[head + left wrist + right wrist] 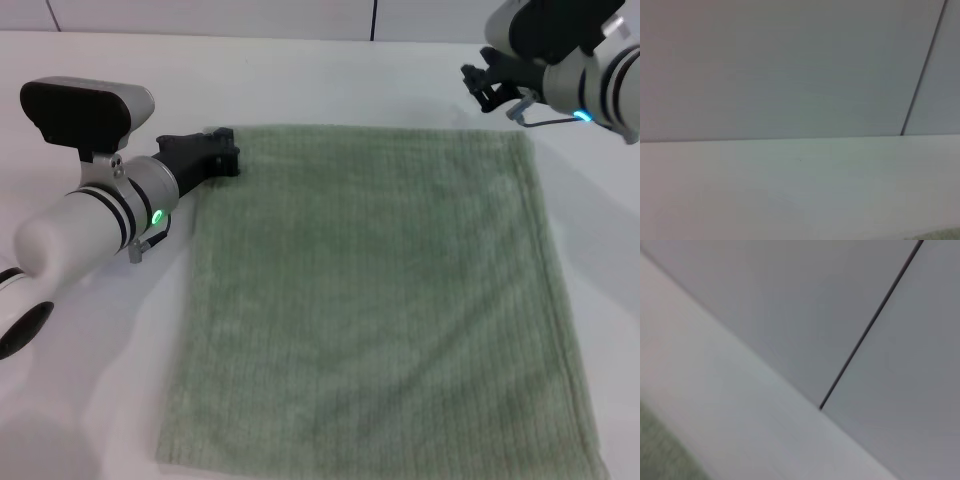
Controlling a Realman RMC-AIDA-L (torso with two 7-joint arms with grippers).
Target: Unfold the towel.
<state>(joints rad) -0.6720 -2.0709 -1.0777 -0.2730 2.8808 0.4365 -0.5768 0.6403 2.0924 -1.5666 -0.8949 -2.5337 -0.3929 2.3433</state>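
The pale sage-green towel (380,300) lies spread flat on the white table, reaching from the far middle to the near edge of the head view. My left gripper (224,152) is low at the towel's far left corner, touching its edge. My right gripper (486,86) is raised just beyond the towel's far right corner, apart from the cloth, with its jaws spread and nothing between them. A sliver of towel shows in the left wrist view (942,235), and a patch of it shows in the right wrist view (657,450).
The white table (90,400) extends to the left of the towel and behind it. A pale wall with a dark vertical seam (374,20) stands at the table's far edge. The seam also shows in the right wrist view (867,327).
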